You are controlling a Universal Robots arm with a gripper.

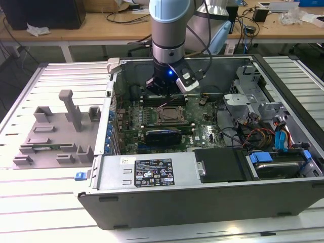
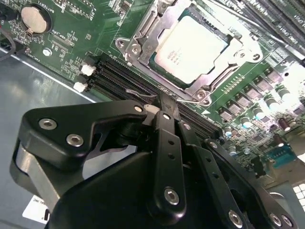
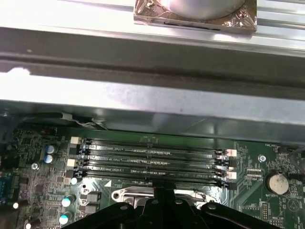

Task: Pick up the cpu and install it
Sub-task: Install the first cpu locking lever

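Observation:
The cpu [image 2: 190, 47], a flat square chip with a shiny silver-grey top, lies inside the metal-framed socket [image 2: 138, 36] on the green motherboard [image 2: 71, 52]. The socket's frame lies down over its edges. My gripper [image 2: 163, 101] hangs just above the board beside the socket's edge, over the black memory slots [image 2: 114, 76]. Its black fingers meet at the tips, shut, with nothing between them. In the exterior view the gripper [image 1: 167, 94] hovers low over the back of the socket [image 1: 169, 115] inside the open computer case [image 1: 202, 202].
Case walls surround the board. A black drive bay [image 1: 223, 164] and bundled cables [image 1: 263, 134] fill the exterior view's right. A grey parts fixture [image 1: 55, 134] sits on the slatted table at the exterior view's left. The robot arm's round metal base stands beyond the case wall.

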